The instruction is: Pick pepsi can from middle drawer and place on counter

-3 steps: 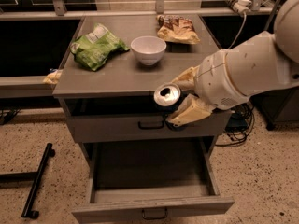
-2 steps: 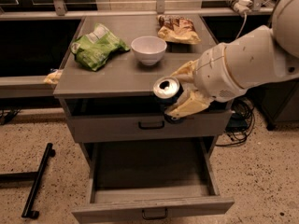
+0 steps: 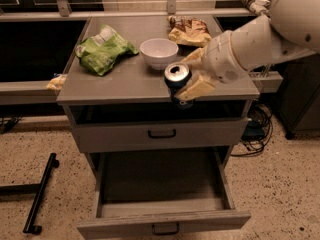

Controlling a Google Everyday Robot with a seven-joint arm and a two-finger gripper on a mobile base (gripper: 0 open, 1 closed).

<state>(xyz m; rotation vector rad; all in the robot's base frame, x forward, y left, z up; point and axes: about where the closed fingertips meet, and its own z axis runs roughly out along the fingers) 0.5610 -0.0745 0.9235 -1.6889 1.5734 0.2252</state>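
Bottom of frame: middle drawer pulled open, tray bare. Above it, upper drawer front shut. Centre: gripper, tan fingers pinching pepsi can from both sides. Can upright at front edge of counter, not set down afaict. Step: carry-to-place. Next prob needs can moved further in over bare top, clear of white bowl just behind, then lower + release. Farther back: green bag upper left, brown snack bag. Matte grey top, speckled floor, cables at right.

My gripper sits at the counter edge. I see a bowl just behind-left of it, a green bag farther left, a brown bag behind, cables lower right.
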